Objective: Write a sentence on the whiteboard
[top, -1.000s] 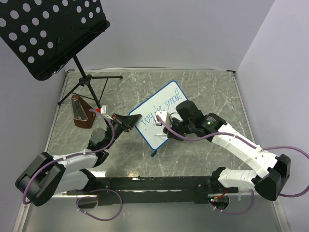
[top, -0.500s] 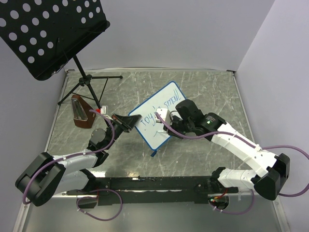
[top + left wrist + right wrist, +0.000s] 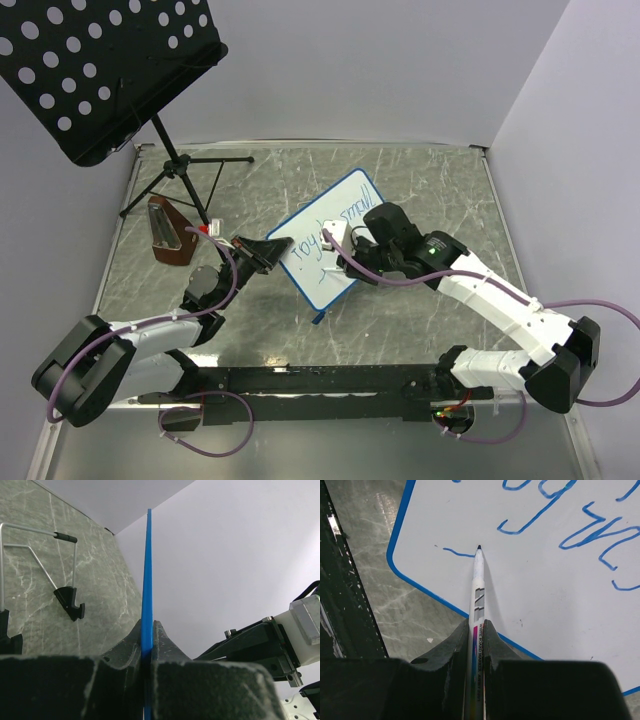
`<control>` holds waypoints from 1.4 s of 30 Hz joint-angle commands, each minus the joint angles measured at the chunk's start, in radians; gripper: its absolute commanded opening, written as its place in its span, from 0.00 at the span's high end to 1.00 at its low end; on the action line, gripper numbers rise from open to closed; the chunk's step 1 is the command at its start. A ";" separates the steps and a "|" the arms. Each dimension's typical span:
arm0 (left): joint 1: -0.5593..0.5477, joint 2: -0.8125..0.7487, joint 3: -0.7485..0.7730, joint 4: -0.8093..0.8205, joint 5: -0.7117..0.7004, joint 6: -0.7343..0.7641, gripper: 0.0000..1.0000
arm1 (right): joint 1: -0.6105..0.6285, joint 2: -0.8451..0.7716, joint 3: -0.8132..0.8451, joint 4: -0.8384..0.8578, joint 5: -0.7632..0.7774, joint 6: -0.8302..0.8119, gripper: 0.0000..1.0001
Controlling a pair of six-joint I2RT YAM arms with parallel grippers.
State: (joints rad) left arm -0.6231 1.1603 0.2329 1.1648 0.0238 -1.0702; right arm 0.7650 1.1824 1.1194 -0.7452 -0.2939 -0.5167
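The whiteboard point(image 3: 312, 274), white with a blue frame, stands tilted mid-table. My left gripper point(image 3: 272, 250) is shut on its left edge; in the left wrist view the blue frame point(image 3: 148, 570) runs straight up from between the fingers of that gripper point(image 3: 147, 625). My right gripper point(image 3: 477, 625) is shut on a white whiteboard marker point(image 3: 477, 587). The marker's tip touches the whiteboard point(image 3: 545, 610) near its lower left corner, at the end of a short blue stroke point(image 3: 457, 553). The sentence point(image 3: 600, 535), in blue handwriting, lies above. In the top view my right gripper point(image 3: 342, 243) covers part of the sentence point(image 3: 308, 246).
A black perforated music stand point(image 3: 100, 70) on a tripod point(image 3: 185, 170) stands at the back left. A brown wedge-shaped object point(image 3: 168, 232) sits near the left gripper. Walls close the table at the back and right. The right arm's wrist point(image 3: 270, 640) shows in the left wrist view.
My right gripper has shifted slightly toward the back over the board with the marker. The left gripper and the board have held still.
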 commanded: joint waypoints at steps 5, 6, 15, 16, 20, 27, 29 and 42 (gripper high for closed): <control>-0.001 -0.022 0.025 0.276 0.004 -0.050 0.99 | -0.006 0.020 0.063 0.035 -0.005 0.021 1.00; -0.001 -0.022 0.026 0.277 0.004 -0.048 0.99 | -0.004 0.020 0.063 0.032 -0.007 0.021 1.00; -0.001 -0.030 0.019 0.274 -0.001 -0.045 0.99 | -0.006 0.033 0.051 0.018 -0.022 0.015 1.00; -0.001 -0.030 0.017 0.276 -0.001 -0.046 0.99 | -0.006 0.033 0.049 0.014 -0.021 0.012 1.00; 0.000 -0.034 0.013 0.276 -0.005 -0.043 0.99 | -0.006 0.026 0.040 0.003 -0.030 0.001 1.00; -0.001 -0.056 0.008 0.260 -0.015 -0.036 0.99 | -0.004 0.006 0.017 -0.016 -0.051 -0.023 1.00; 0.002 -0.062 0.006 0.256 -0.018 -0.033 0.98 | -0.003 0.002 0.010 -0.022 -0.056 -0.028 1.00; 0.017 -0.106 -0.004 0.220 -0.021 -0.022 0.99 | -0.004 -0.015 -0.029 -0.048 -0.071 -0.054 1.00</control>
State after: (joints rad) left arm -0.6106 1.1110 0.2150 1.1603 0.0162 -1.0542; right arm 0.7650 1.1915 1.1057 -0.7715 -0.3637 -0.5510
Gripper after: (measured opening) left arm 0.067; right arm 0.187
